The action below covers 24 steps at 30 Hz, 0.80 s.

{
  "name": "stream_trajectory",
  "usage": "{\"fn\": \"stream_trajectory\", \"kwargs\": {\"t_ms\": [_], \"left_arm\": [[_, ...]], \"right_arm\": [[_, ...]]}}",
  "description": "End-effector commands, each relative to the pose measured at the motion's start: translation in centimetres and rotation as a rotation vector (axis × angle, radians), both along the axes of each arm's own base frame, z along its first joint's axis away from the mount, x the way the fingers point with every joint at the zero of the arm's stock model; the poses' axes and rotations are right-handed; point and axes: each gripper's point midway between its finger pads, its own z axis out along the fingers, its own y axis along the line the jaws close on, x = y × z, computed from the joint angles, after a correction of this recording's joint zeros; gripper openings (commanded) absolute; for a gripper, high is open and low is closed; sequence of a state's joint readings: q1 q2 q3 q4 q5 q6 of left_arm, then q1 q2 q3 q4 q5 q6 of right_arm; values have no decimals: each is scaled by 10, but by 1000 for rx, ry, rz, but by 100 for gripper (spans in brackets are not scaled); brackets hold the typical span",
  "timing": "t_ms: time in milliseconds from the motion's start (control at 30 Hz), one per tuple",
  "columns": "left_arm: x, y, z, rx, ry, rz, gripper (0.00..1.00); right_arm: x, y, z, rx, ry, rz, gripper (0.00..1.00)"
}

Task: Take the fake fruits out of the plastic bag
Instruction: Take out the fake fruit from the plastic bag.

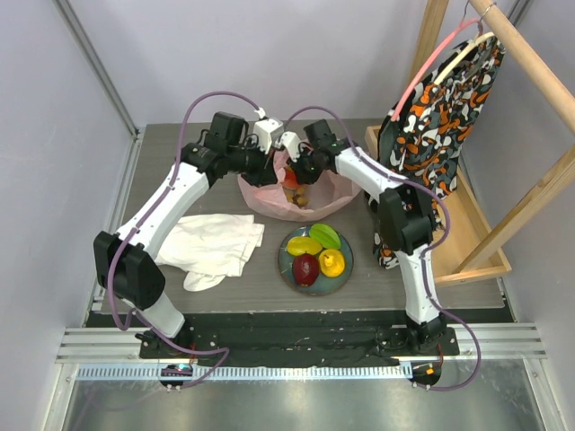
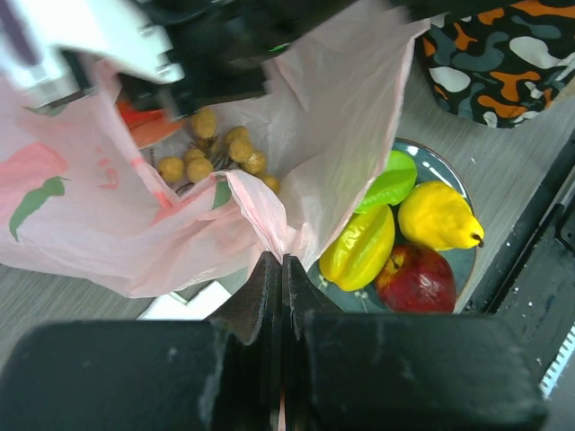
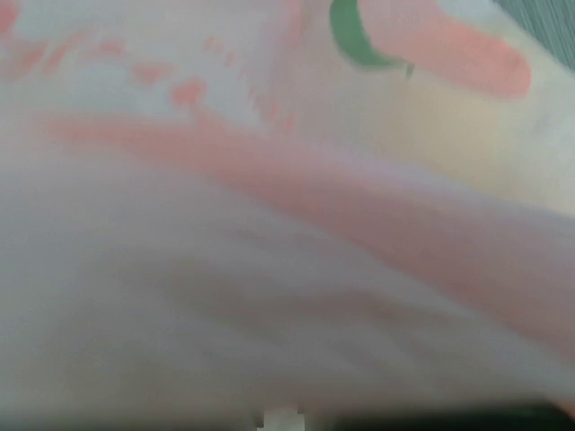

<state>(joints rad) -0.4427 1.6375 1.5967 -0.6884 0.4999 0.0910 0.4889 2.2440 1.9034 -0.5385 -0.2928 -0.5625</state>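
Pinched in the left hand point(image 2: 281, 262), the plastic bag point(image 2: 108, 238) shows unreadable pink print; right hand point(image 1: 302, 173) grip unclear.

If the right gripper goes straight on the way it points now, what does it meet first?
The right gripper would most likely meet the plastic bag first: its pink film fills the right wrist view. Blur hides how near it is.
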Motion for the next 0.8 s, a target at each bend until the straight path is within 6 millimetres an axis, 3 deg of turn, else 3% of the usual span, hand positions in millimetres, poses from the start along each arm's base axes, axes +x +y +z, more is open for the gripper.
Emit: {"fn": "stream_trajectory", "kwargs": {"t_ms": [0,33,267,367,433,500,600,667,733,767], "left_arm": [[19,6,15,-3,-94,47,0],[22,7,14,0,-96,57,0],[39,2,22,-16,-123,66,0],[48,2,19,-8,-118,101,0],[54,2,22,-14,-123,123,0],[59,-1,21,-22,-119,131,0],[69,-4,29,-38,-128,148,0],[72,-7,34,-49,-135,152,0],[75,-8,38,-55,-147,155,0],[77,-7,40,-58,-152,159,0]], "right_arm": [[-18,-24,104,68,-121,8,3],[-33,-31,114,58,-104,14,3],[-81,-63,176,57,-132,-2,4],[-115,-80,188,37,-114,20,4],[-141,-87,178,26,-61,51,4],[-162,-95,191,42,-86,67,4],[-197,-110,186,8,-19,85,4],[-227,-127,169,-44,75,86,4],[-250,-138,171,-47,68,92,5],[-260,-142,160,-57,89,95,4]]}}
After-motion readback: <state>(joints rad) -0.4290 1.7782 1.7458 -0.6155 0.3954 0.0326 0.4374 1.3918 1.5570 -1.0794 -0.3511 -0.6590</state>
